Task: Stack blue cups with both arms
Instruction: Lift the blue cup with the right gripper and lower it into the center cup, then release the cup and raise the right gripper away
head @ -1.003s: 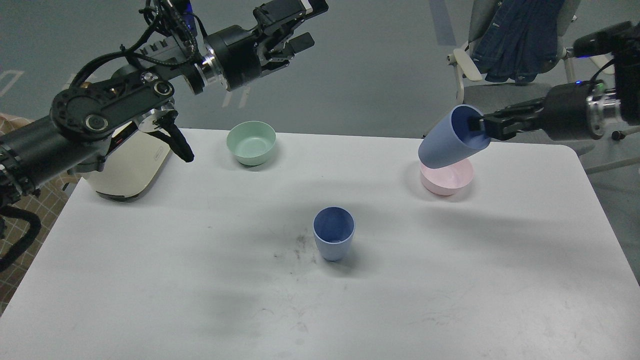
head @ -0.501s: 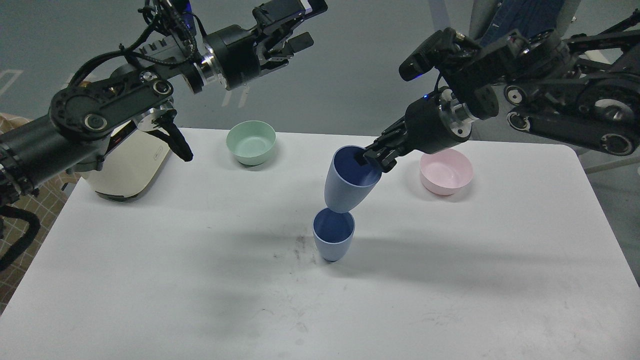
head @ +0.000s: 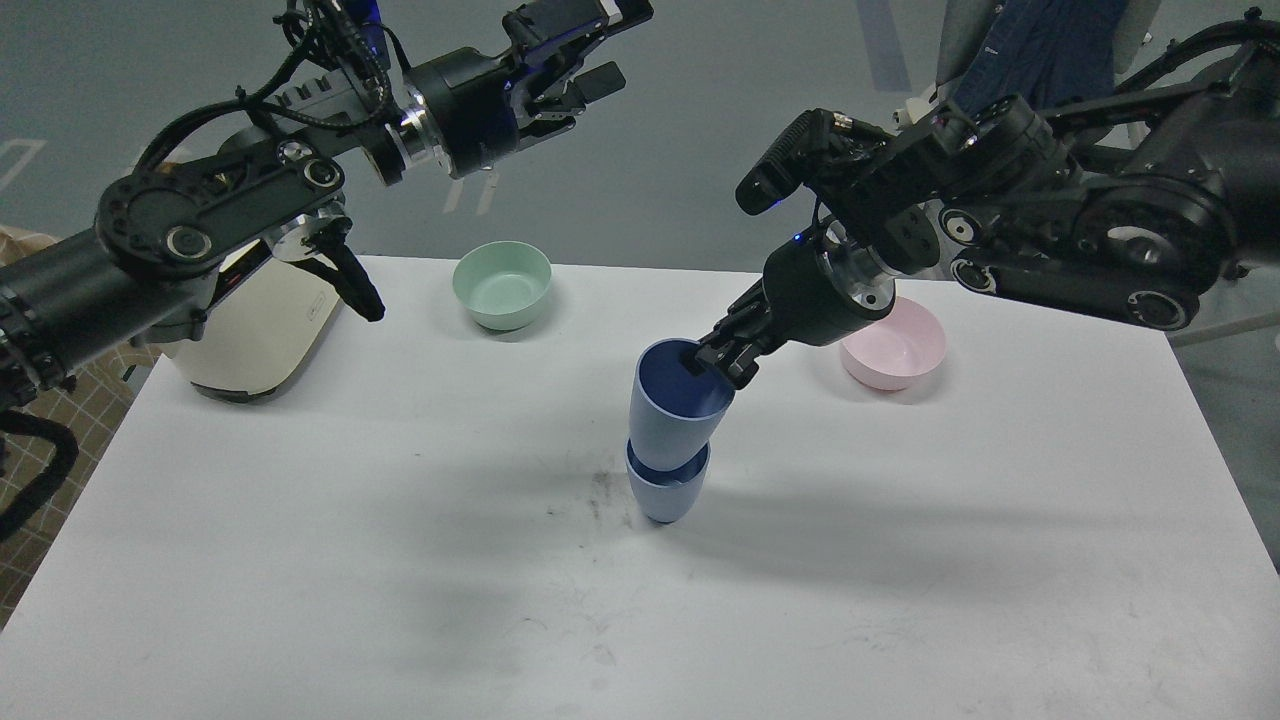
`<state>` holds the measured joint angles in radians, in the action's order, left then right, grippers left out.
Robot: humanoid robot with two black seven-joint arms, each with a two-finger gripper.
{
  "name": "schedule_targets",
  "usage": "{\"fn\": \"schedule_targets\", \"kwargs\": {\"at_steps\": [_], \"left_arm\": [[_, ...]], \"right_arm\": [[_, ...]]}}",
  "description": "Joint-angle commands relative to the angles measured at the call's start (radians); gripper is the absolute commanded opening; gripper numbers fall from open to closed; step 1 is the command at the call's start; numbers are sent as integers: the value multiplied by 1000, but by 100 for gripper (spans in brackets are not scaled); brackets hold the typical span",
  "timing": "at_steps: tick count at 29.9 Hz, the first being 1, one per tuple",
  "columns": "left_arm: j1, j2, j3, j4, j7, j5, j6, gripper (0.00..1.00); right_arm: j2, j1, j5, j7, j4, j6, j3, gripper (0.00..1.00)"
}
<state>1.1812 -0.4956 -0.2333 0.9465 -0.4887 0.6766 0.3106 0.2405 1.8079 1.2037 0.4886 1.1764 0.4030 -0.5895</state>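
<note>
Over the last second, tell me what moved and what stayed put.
The right gripper, shut on the rim of the upper blue cup, carried it from above the pink bowl leftward and down, so its base now sits inside the lower blue cup. Nothing was let go. The left gripper, the green bowl and the lower cup stayed where they were.

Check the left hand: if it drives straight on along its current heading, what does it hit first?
Probably nothing. The left hand is open, raised well above the table, pointing right and slightly up toward bare floor. The right arm lies further along to the right, but depth is unclear, so contact there can't be ruled out.
</note>
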Motion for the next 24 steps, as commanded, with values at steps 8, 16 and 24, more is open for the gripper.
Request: {"fn": "schedule_targets", "kwargs": {"at_steps": [8, 16, 24], "left_arm": [[1, 0, -1, 0, 0, -2, -1, 96], [3, 0, -1, 0, 0, -3, -1, 96], [1, -3, -14, -14, 0, -8, 4, 96]], "right_arm": [[-10, -1, -1, 0, -4, -1, -9, 32], [-6, 2, -3, 0, -4, -3, -7, 48], [138, 57, -196, 0, -102, -7, 60, 72]]}}
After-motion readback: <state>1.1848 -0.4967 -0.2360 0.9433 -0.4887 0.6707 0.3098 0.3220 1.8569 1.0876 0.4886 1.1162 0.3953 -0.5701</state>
